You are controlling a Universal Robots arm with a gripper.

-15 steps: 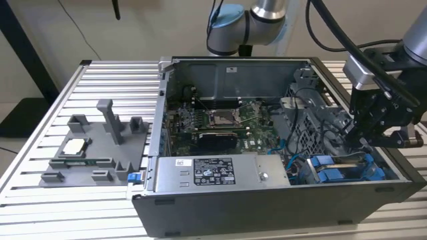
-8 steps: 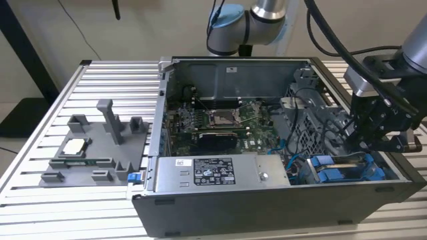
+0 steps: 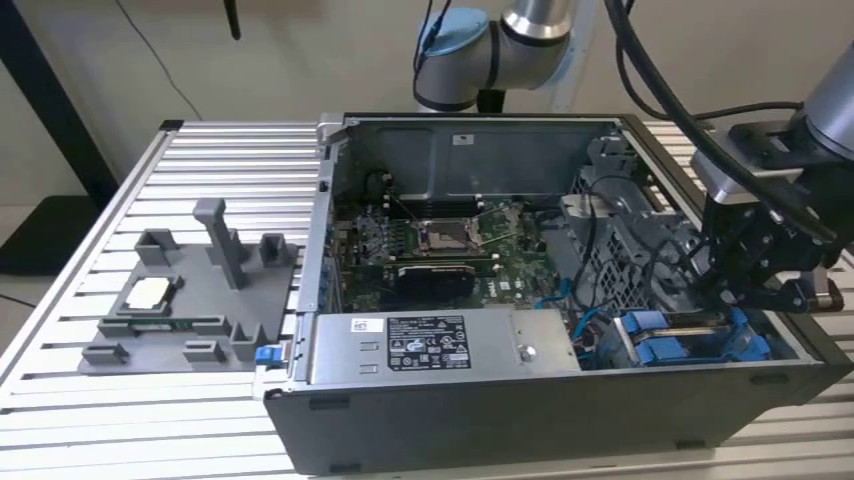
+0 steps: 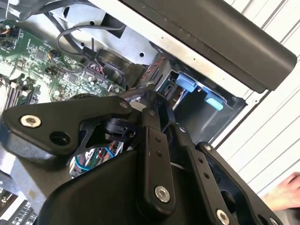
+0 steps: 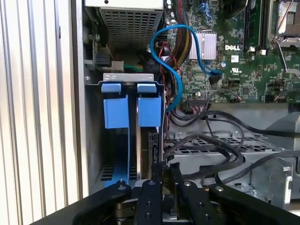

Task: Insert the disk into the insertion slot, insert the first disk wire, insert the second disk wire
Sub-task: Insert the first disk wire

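1. Disk (image 5: pixel 153 150): a flat silver-grey drive in a bright blue plastic caddy. It stands edge-on inside the insertion slot (image 5: pixel 127 76), a grey metal bay with blue rails and two blue tabs. In the exterior view the disk (image 3: pixel 690 328) shows as a dark slab between the blue parts of the slot (image 3: pixel 641 345).
2. Gripper (image 5: pixel 167 168): a black two-finger linkage hanging just above the open side of the slot, in line with the disk's edge. Its fingertips are drawn close together, with a narrow gap. Whether they pinch anything cannot be told. It also appears in the exterior view (image 3: pixel 771 290) and the second wrist view (image 4: pixel 149 101).
3. Light blue flat cable (image 5: pixel 180 70): loops from beside the slot to a connector on the green motherboard (image 5: pixel 234 61).
4. Red-and-black wire bundle (image 5: pixel 164 51): runs just beside the slot, next to the blue cable.
5. Black round cables (image 5: pixel 211 140): lie over perforated grey metal near the slot.
6. Grey power-supply box with white stickers (image 3: pixel 441 345): sits beside the slot, along the same case wall.
7. Dark grey open computer case (image 3: pixel 534 420): encloses the slot and rests on a slatted aluminium table (image 3: pixel 200 160).
8. Grey moulded fixture tray (image 3: pixel 187 300): lies on the table, well apart from the slot.
9. A person's hand (image 4: pixel 286 190): rests outside the case, well apart from the slot.
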